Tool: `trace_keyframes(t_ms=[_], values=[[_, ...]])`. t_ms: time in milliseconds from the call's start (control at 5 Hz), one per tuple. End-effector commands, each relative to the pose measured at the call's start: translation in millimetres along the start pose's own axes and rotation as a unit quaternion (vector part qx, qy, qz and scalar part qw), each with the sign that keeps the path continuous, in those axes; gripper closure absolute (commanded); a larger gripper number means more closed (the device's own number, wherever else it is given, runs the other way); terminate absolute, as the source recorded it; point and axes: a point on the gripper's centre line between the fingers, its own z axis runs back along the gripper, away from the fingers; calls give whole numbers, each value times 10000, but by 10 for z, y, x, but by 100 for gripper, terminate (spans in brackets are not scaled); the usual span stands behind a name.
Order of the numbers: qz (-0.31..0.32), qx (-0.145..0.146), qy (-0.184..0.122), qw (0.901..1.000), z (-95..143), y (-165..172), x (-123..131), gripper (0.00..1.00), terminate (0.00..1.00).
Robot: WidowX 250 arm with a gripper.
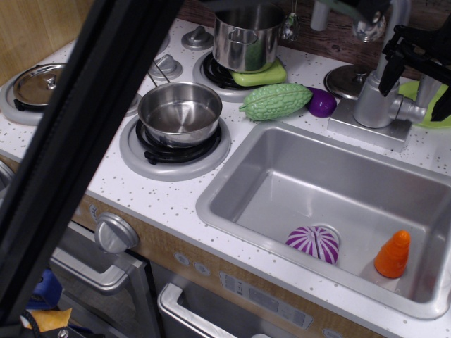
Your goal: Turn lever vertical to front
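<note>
Top right corner: black gripper (416,70) hanging over the faucet body (373,95), fingers spread wide, one dark finger (390,74) left of the pipe and another at the picture's right edge. Nothing held between them. Below and between those fingers, the lever (411,107): a short silver-grey stub rising from the pivot on the right side of the thick grey body, roughly upright, in front of a lime-green plate (423,121) partly cut off by the frame. Contact between fingers and lever impossible to tell.

Faucet base on the speckled white counter (176,186) just behind the sink (282,176). Inside the sink, a purple-and-white striped ball (313,243) and an orange bottle (392,255) near the front right. Left of the faucet, a bumpy green gourd (276,101) touching a purple piece (322,103). On the stove, a steel pan (180,113) and a taller pot (246,36).
</note>
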Motion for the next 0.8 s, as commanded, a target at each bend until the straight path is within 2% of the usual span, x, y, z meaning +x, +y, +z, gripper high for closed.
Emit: trace_keyframes(t_ms=[0, 200, 600], values=[[0, 0, 0, 10000, 0, 0, 0, 0, 0], [127, 104, -346, 9993, 30, -21, 136, 0, 0], [225, 214, -768, 9966, 273, -28, 423, 0, 0]])
